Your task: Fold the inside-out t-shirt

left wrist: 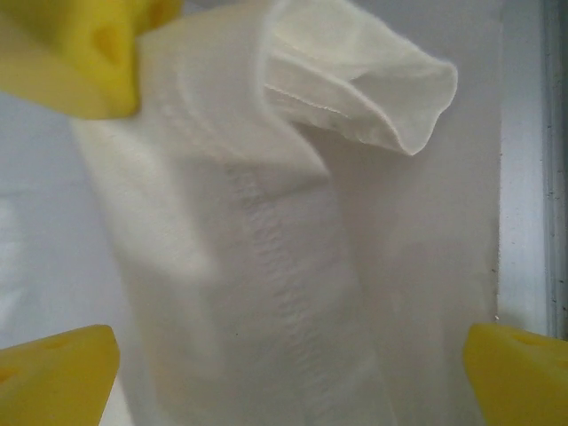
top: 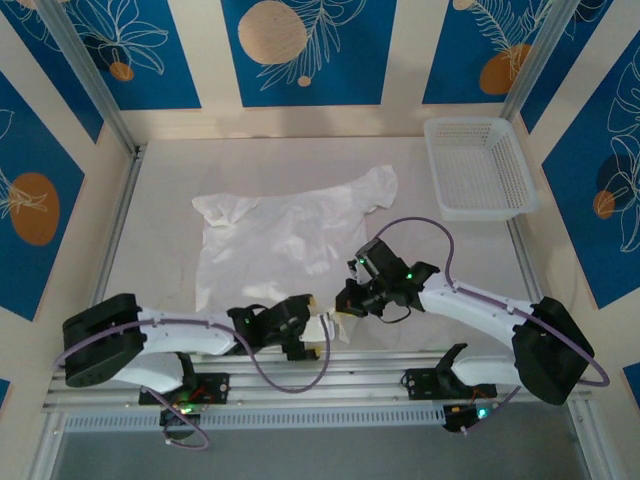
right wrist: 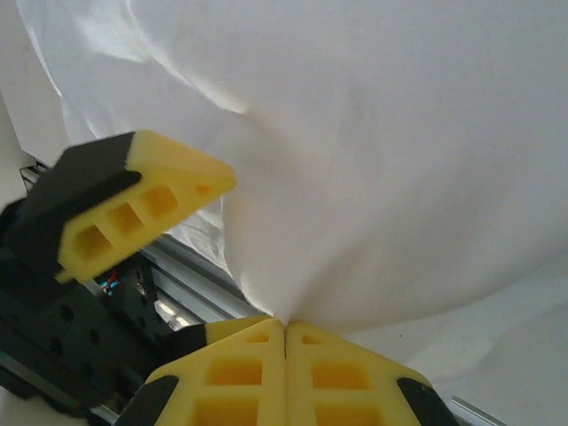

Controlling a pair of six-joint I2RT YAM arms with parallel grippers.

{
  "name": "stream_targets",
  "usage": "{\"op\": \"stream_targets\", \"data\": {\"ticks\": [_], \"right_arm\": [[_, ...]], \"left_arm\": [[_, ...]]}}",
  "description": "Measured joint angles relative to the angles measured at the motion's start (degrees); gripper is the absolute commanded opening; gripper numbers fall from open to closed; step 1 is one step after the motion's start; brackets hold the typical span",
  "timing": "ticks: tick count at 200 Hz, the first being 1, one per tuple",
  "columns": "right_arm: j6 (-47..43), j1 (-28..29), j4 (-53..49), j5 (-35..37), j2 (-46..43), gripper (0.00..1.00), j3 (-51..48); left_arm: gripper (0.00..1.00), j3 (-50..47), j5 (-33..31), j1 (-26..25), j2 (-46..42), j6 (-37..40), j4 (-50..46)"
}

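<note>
At table (top: 160, 240) front: right claw (right wrist: 284, 327) tight on t-shirt (top: 270, 235) hem, left claw (left wrist: 288, 377) spread.

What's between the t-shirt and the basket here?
Nothing: in the top view a bare strip of table separates the t-shirt from the basket.

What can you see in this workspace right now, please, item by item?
t-shirt: one, white, spread wrinkled mid-table
basket: one, white lattice, far right corner
table: one, pale grey, under everything
wall panels: several, blue with orange and white motifs, around the table
left arm: one, black and white, near left; jaws open, shirt cloth between them
right arm: one, black and white, near right; jaws shut on the shirt's near edge
</note>
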Motion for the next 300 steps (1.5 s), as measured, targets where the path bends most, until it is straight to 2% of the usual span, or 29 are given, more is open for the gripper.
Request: {"op": "stream_targets", "data": {"ticks": [30, 59, 113, 147, 159, 175, 189, 214, 221, 253, 300], "right_arm": [[0.39, -0.31, 0.04, -0.17, -0.04, 0.0, -0.52], [0.39, -0.37, -0.11, -0.17, -0.04, 0.0, -0.57], [0.42, -0.63, -0.04, -0.2, -0.04, 0.0, -0.76], [0.42, -0.76, -0.02, -0.22, -0.04, 0.0, -1.4], [0.42, -0.79, -0.02, -0.37, -0.04, 0.0, -1.42], [0.42, -0.79, 0.04, -0.42, -0.04, 0.0, -1.42], [0.42, -0.79, 0.09, -0.44, -0.04, 0.0, -1.4], [0.42, -0.79, 0.09, -0.63, -0.04, 0.0, -1.42], [0.42, -0.79, 0.09, -0.7, -0.04, 0.0, -1.4], [0.42, -0.85, 0.09, -0.81, -0.04, 0.0, -1.42], [0.39, -0.9, 0.09, -0.81, -0.02, 0.0, -1.4]], "left_arm": [[0.95, -0.15, -8.13, -3.15, 2.6, -1.84, 3.13], [0.92, -1.4, -13.9, -3.17, 1.81, -3.72, 5.7], [0.79, -4.07, -14.34, -3.17, -10.27, -5.29, 4.83], [0.55, -5.75, -14.01, -2.67, -15.52, -6.67, 4.17], [0.52, -6.12, -13.77, -2.45, -15.5, -6.75, 3.48], [0.55, -6.34, -12.81, -2.19, -14.97, -7.1, 2.64], [0.61, -6.34, -11.69, -2.03, -13.97, -7.39, 2.62], [0.93, -6.34, -9.55, -1.86, -11.63, -7.45, 2.64], [0.99, -6.34, -8.66, -1.81, -11.34, -7.43, 2.64], [0.99, -6.23, -6.32, -1.77, -10.08, -8.13, 3.34], [0.99, -5.07, -9.25, -1.79, -1.4, -7.19, 5.29]]}}
